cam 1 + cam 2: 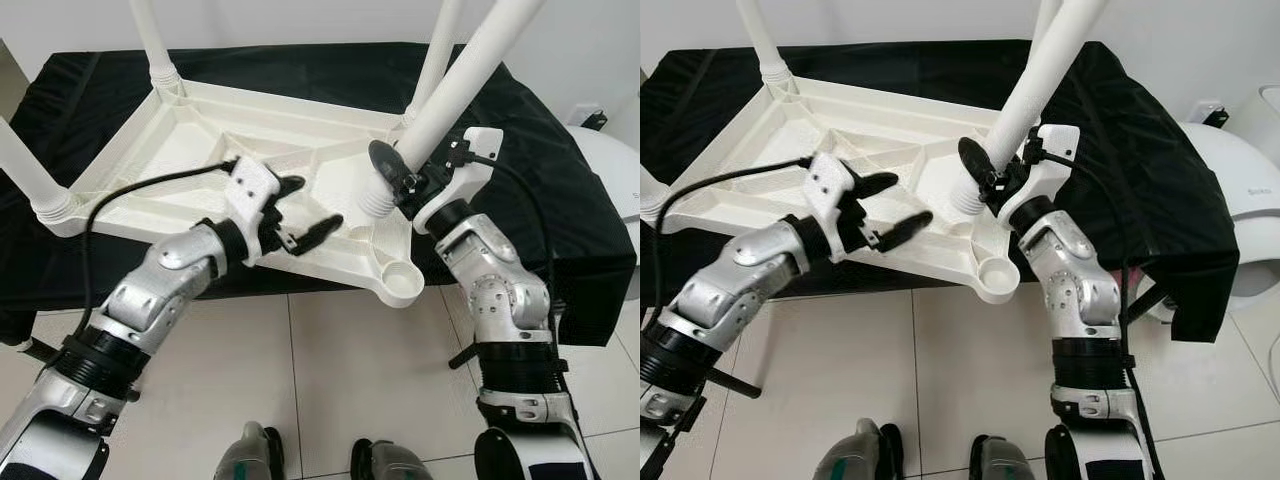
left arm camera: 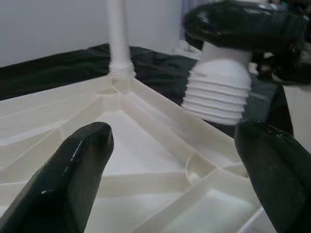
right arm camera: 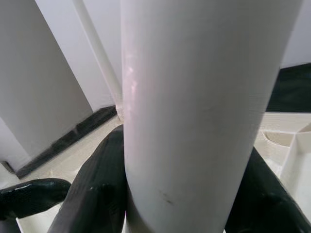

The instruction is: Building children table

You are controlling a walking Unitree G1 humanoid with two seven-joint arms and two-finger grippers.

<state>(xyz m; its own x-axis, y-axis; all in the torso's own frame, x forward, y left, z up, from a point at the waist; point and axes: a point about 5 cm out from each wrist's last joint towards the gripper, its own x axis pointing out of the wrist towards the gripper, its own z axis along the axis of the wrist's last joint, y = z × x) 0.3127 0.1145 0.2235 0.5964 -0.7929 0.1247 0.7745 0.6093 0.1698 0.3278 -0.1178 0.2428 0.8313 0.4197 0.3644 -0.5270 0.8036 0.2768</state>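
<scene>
A white plastic children's tabletop (image 1: 200, 150) lies upside down on a black-draped surface, with white legs standing in three corners. My right gripper (image 1: 400, 172) is shut on a fourth white leg (image 1: 470, 70), held tilted with its threaded end (image 1: 378, 198) just above the tabletop's ribs. The empty round corner socket (image 1: 403, 275) sits at the near right corner, nearer me than the leg's end. My left gripper (image 1: 305, 210) is open over the tabletop's near edge, just left of the leg, holding nothing.
The black cloth (image 1: 560, 200) hangs over the support's right end. A white rounded object (image 1: 1240, 190) stands to the right. Pale tiled floor (image 1: 350, 380) lies below, with my feet (image 1: 320, 455) at the bottom edge.
</scene>
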